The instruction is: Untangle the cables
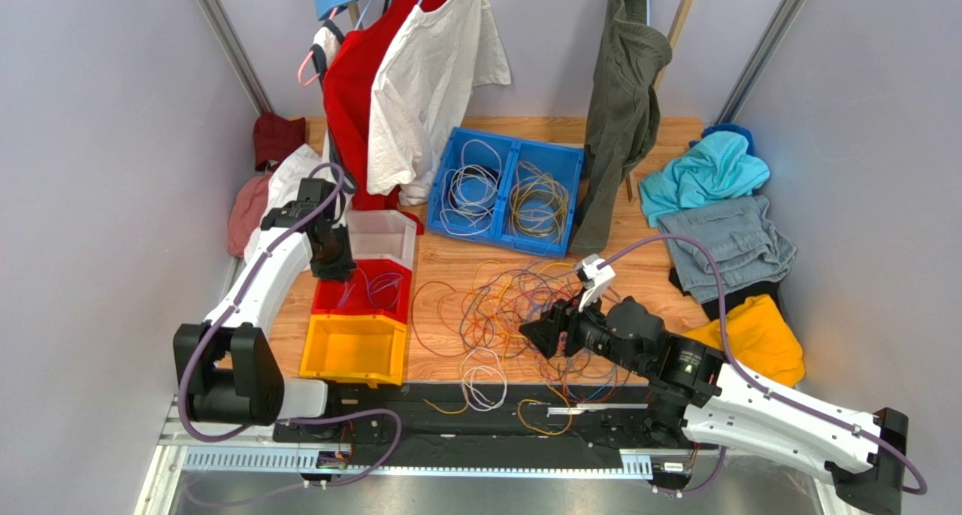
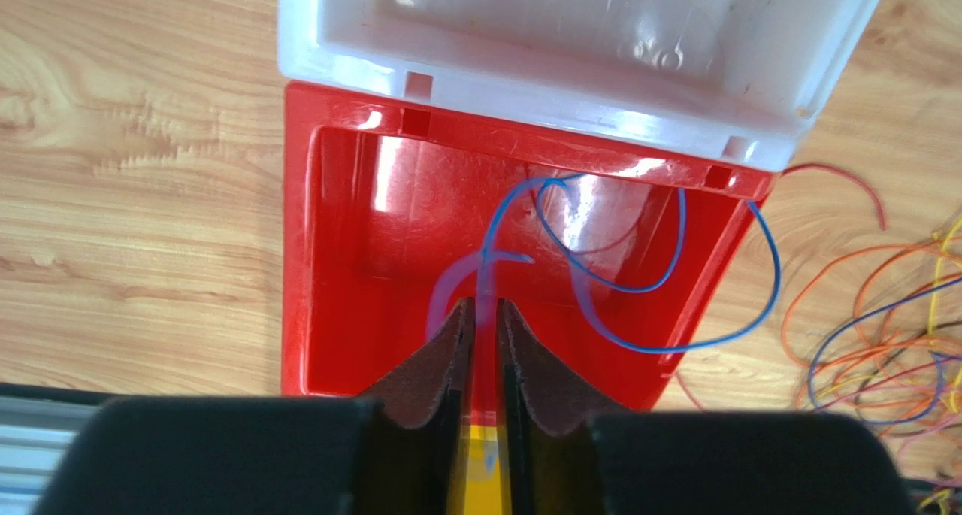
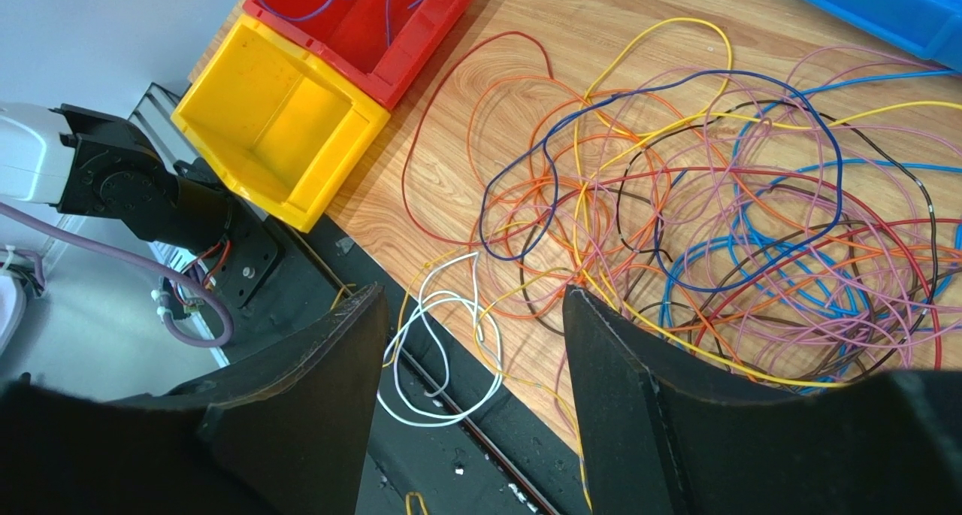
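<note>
The cables (image 1: pixel 508 301) lie as a tangle of yellow, orange, purple, blue and red strands on the wooden table; in the right wrist view the cables (image 3: pixel 700 199) spread ahead of the fingers. A white cable (image 3: pixel 435 312) loops over the table's front edge. My right gripper (image 1: pixel 540 335) hovers open at the tangle's near side, nothing between its fingers (image 3: pixel 474 293). My left gripper (image 2: pixel 484 312) hangs over the red bin (image 2: pixel 339 256), its jaws narrowly apart. A blue cable (image 2: pixel 678 349) runs from between them and loops in the bin, part draped over its right wall.
A yellow bin (image 1: pixel 353 349) sits in front of the red bin (image 1: pixel 364 295), a white bin (image 1: pixel 378 239) behind it. A blue crate (image 1: pixel 508 188) holds coiled cables. Clothes hang at the back and lie piled at the right (image 1: pixel 723 239).
</note>
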You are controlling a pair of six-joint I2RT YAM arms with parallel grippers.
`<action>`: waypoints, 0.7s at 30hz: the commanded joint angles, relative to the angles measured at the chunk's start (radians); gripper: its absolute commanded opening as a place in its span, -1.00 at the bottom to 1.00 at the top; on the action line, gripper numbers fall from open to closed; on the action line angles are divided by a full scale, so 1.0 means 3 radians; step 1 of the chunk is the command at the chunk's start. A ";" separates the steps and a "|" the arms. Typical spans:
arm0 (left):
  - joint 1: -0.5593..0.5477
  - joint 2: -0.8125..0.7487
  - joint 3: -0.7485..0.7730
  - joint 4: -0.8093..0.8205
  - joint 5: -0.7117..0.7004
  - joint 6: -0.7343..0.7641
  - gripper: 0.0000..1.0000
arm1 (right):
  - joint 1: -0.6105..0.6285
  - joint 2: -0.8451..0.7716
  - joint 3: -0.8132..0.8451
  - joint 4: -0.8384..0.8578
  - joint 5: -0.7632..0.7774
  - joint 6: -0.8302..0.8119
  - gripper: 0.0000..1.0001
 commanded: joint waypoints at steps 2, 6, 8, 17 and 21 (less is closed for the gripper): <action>0.0015 -0.0091 0.0117 -0.0015 -0.0029 -0.0078 -0.10 | -0.0002 -0.0083 0.0061 0.0081 0.0020 0.0046 0.24; 0.0015 -0.0427 0.0209 -0.0036 -0.0075 -0.0205 0.98 | -0.0002 -0.0099 0.0051 0.0091 0.0036 0.0041 0.24; 0.0010 -0.0596 0.0225 0.0030 0.0006 -0.0287 0.98 | -0.0002 -0.0048 0.0051 0.0116 0.0020 0.0041 0.24; -0.1696 -0.1079 -0.0087 0.1027 -0.0035 -0.0921 0.98 | -0.0002 0.0136 0.0066 0.0127 0.0148 0.0097 0.22; -0.2274 -0.0527 -0.0210 0.1538 -0.0045 -0.1187 0.98 | -0.0002 0.0085 0.0112 -0.0128 0.0409 0.0148 0.20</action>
